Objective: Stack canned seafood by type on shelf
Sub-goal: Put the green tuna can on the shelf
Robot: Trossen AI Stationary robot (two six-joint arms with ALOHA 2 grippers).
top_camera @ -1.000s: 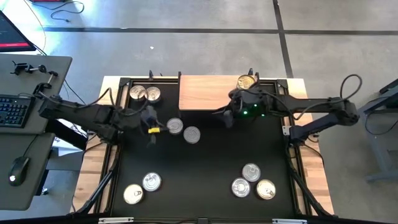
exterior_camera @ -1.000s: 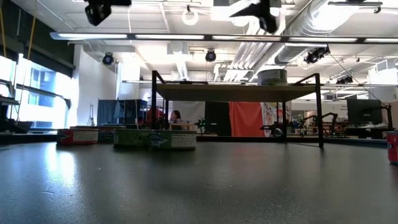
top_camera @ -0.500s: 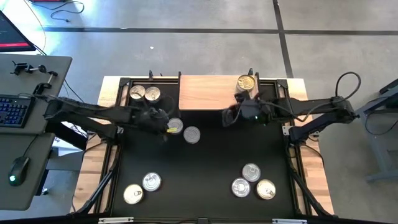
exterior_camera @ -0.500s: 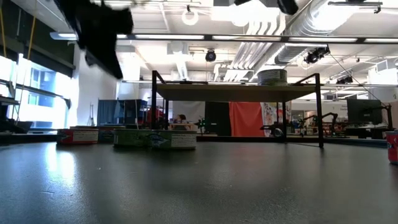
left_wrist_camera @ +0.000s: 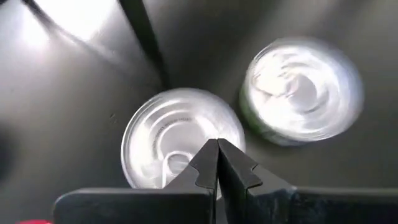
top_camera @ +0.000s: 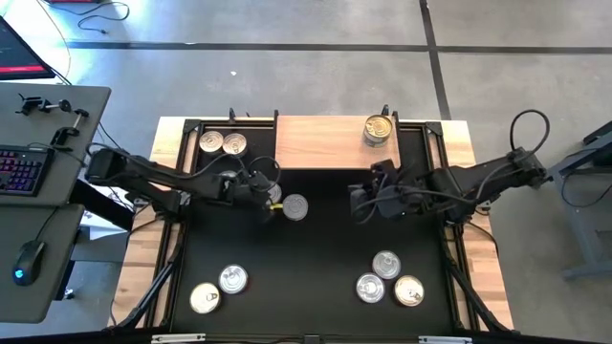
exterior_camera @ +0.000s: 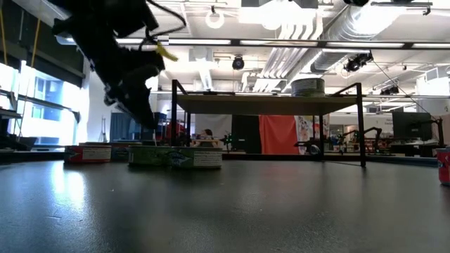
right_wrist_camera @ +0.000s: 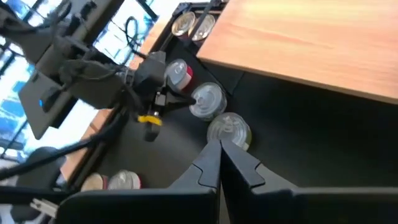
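Near the middle of the bench's far half, the left tool hung with its fingers clenched on nothing, directly above one silver tin of a touching pair. Its neighbour, another silver tin, lay just beside it toward the bench's centre. From table height the left arm reached down over these two tins, which sat side by side on the black bench.

The right tool was clenched too and empty, held above bare mat right of centre, just in front of the shelf. That light wooden shelf stood at the far edge, and a single gold-lidded tin rested on its right end, near the far right corner of its top.

Two more tins sat together at the bench's far left corner, just beside the shelf's left end. At the near left corner lay a gold-lidded tin and a silver one, close together. At the near right corner three tins were grouped: two silver and one gold.

Beyond the bench's left edge stood a grey desk with a keyboard and a mouse.
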